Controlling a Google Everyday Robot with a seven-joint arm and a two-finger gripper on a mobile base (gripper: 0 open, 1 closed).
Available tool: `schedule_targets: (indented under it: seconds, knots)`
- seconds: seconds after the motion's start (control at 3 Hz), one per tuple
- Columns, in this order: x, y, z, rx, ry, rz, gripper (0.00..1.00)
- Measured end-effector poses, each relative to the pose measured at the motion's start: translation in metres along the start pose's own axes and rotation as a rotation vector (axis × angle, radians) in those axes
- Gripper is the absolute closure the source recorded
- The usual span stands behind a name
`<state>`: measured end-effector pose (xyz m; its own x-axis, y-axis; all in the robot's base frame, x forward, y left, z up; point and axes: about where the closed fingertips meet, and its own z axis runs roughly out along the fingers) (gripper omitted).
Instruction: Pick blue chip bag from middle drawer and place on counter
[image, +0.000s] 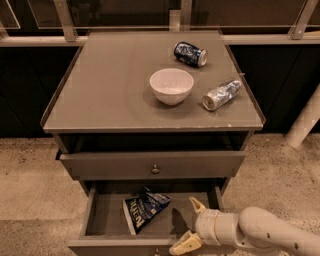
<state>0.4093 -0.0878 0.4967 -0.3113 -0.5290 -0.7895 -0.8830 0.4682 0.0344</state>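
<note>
The blue chip bag lies crumpled in the open middle drawer, left of centre, white lettering up. My gripper is at the drawer's right front corner, to the right of the bag and apart from it. Its two yellowish fingers are spread open and hold nothing. The counter is the grey top of the cabinet above.
On the counter stand a white bowl, a dark-blue can lying at the back, and a silver-blue can lying at the right. The knobbed drawer above is pulled out slightly. A white post stands at right.
</note>
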Motion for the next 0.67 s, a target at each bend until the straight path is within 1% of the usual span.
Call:
schedule_targets:
  seconds: [0.33,0.67]
  knots:
    - [-0.0210,-0.0249,0.0534,-0.013,-0.039,-0.050,0.00]
    - [-0.0169,-0.0291,0.0583,-0.016,-0.035,-0.039,0.00]
